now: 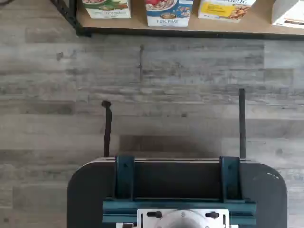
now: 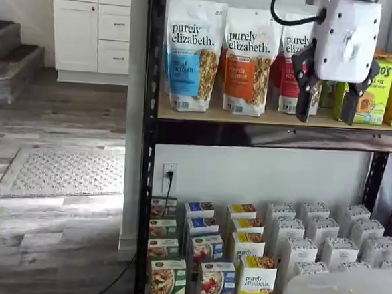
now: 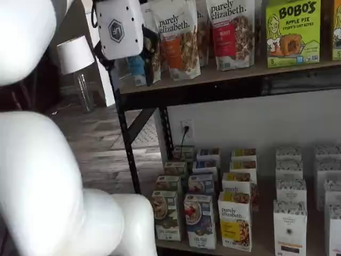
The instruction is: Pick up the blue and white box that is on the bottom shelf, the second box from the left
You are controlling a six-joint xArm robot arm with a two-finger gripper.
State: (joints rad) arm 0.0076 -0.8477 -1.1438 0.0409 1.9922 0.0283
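Fingers (image 2: 329, 107): two black prongs hanging below the white gripper body, a plain gap showing between them, spread, nothing held. They sit high, level with the upper tan shelf board (image 2: 251, 116), in front of the granola pouches (image 2: 192, 53) and the yellow-green boxes (image 2: 376, 91). In the other shelf view the white gripper body (image 3: 120, 26) shows near the top edge, beside the black rack post (image 3: 125, 138); fingers there are spread, with a gap between them.

The blue and white box (image 2: 215, 285) stands upright at the front of the bottom shelf (image 3: 256, 246), well below the fingers and untouched. White top band, blue front with a bowl. Green-fronted carton (image 2: 166, 282) just beside it on one side, yellow-fronted carton (image 2: 257, 284) on the other. Same box seen in the other shelf view (image 3: 200, 221), more like cartons lined up behind it.

Wrist view: blue and white box (image 1: 168, 12) at the shelf edge, grey plank floor (image 1: 152, 95) before it, dark mount with teal brackets (image 1: 178, 190) close to the lens.

White cartons (image 2: 323, 241) fill the rest of the lower surface.
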